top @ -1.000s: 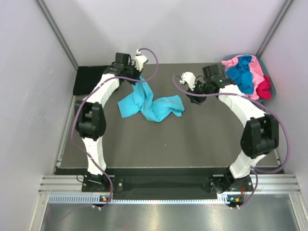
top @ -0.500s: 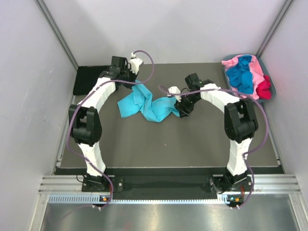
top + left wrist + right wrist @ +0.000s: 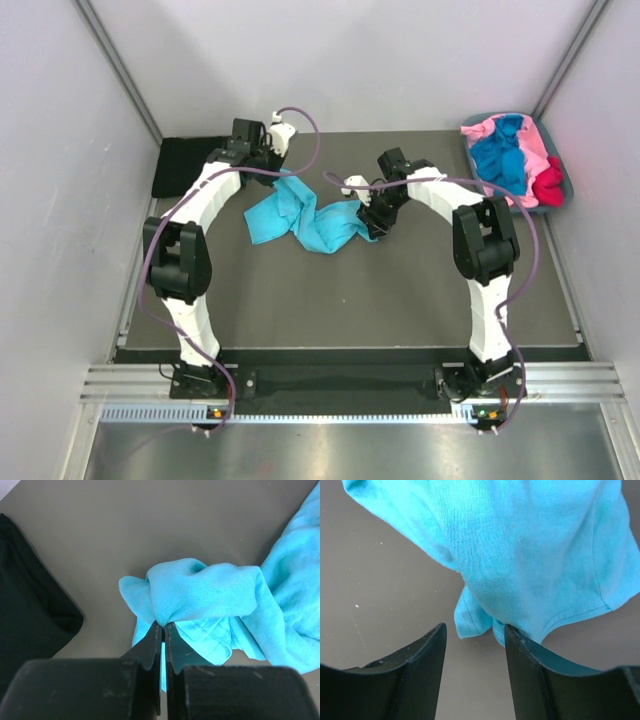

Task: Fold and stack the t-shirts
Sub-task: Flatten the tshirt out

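The light turquoise soft cloth t-shirt [image 3: 312, 218] lies crumpled in a twisted band on the dark grey worktop [image 3: 400, 290]. It sits in the far half, slightly left of centre, clear of all edges.

Left gripper [image 3: 284, 172]: positioned at the far left end of the turquoise t-shirt. In the left wrist view the left gripper [image 3: 162, 630] has its jaws clenched on a bunched fold of the cloth, and no gap shows between the two black fingers [image 3: 150, 650]. The fold bulges out beyond the fingertips.

Right gripper [image 3: 372, 222]: positioned at the right end of the turquoise t-shirt. In the right wrist view the right gripper [image 3: 475, 645] has its jaws released, spread to either side of a hemmed corner of the cloth. One finger [image 3: 540, 680] touches the hem. The other finger [image 3: 415, 675] stands apart from the cloth, over bare worktop.

A folded black cloth t-shirt [image 3: 185, 165] lies flat at the far left corner, near the left gripper.

A grey-blue plastic tub [image 3: 536, 120] stands at the far right corner. It holds a pink t-shirt [image 3: 482, 130], a royal blue t-shirt [image 3: 500, 155] and a red t-shirt [image 3: 547, 187], heaped loosely together.
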`<state>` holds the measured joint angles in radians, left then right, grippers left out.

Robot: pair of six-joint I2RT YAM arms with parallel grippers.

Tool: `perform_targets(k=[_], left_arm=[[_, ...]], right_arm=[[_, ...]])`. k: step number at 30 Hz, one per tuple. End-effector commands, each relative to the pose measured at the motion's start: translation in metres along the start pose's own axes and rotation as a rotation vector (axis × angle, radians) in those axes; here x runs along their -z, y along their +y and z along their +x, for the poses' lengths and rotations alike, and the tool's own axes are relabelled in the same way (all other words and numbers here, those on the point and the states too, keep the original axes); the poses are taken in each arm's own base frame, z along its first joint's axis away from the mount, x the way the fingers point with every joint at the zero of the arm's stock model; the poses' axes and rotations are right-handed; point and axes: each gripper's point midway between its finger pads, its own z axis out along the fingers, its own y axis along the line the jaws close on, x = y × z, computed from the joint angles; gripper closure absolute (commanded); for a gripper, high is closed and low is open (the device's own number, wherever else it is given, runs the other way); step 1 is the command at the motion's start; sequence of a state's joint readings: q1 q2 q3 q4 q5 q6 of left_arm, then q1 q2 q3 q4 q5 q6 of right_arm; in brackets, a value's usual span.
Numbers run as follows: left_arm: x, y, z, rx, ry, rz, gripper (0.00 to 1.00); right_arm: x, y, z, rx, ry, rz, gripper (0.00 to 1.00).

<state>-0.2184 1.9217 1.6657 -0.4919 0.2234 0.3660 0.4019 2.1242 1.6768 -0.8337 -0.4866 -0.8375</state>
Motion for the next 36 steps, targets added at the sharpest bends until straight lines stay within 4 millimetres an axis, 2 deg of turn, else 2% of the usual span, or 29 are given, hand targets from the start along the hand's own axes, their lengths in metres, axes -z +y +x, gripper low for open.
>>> perform_targets(k=[1, 6, 20, 23, 24, 26, 27, 29, 30, 32, 33, 35, 36], left_arm=[[0.017, 0.007, -0.022, -0.015, -0.065, -0.034, 1.00], [0.016, 0.009, -0.023, -0.017, -0.068, -0.040, 1.00], [0.013, 0.007, -0.024, -0.011, -0.067, -0.028, 1.00], [0.011, 0.006, -0.020, -0.009, -0.059, -0.025, 1.00], [0.011, 0.006, -0.020, -0.009, -0.059, -0.025, 1.00], [0.010, 0.006, -0.020, -0.008, -0.059, -0.025, 1.00], [0.011, 0.007, -0.020, -0.008, -0.060, -0.027, 1.00], [0.011, 0.007, -0.022, -0.010, -0.064, -0.029, 1.00], [0.013, 0.008, -0.024, -0.015, -0.071, -0.031, 1.00], [0.014, 0.009, -0.027, -0.020, -0.077, -0.036, 1.00], [0.016, 0.010, -0.031, -0.024, -0.087, -0.039, 1.00], [0.018, 0.012, -0.036, -0.026, -0.099, -0.046, 1.00], [0.019, 0.012, -0.038, -0.027, -0.105, -0.046, 1.00]], right_arm=[[0.009, 0.003, -0.008, 0.028, -0.016, 0.001, 0.50], [0.016, 0.009, -0.002, 0.035, -0.011, 0.013, 0.50], [-0.003, -0.005, 0.004, -0.008, 0.029, 0.009, 0.51], [-0.008, -0.007, 0.010, -0.017, 0.045, 0.014, 0.67], [-0.010, -0.006, 0.012, -0.027, 0.053, 0.007, 0.78], [-0.008, -0.004, 0.013, -0.037, 0.063, 0.001, 0.84], [-0.003, -0.003, 0.010, -0.034, 0.057, 0.008, 0.91], [0.006, -0.001, 0.009, -0.024, 0.053, 0.024, 0.98], [0.022, -0.002, -0.002, -0.004, 0.028, 0.059, 1.00], [0.042, -0.003, -0.013, 0.018, 0.001, 0.107, 1.00], [0.065, -0.004, -0.027, 0.041, -0.037, 0.156, 1.00], [0.091, -0.007, -0.045, 0.071, -0.078, 0.225, 1.00], [0.112, -0.006, -0.057, 0.087, -0.112, 0.270, 1.00]])
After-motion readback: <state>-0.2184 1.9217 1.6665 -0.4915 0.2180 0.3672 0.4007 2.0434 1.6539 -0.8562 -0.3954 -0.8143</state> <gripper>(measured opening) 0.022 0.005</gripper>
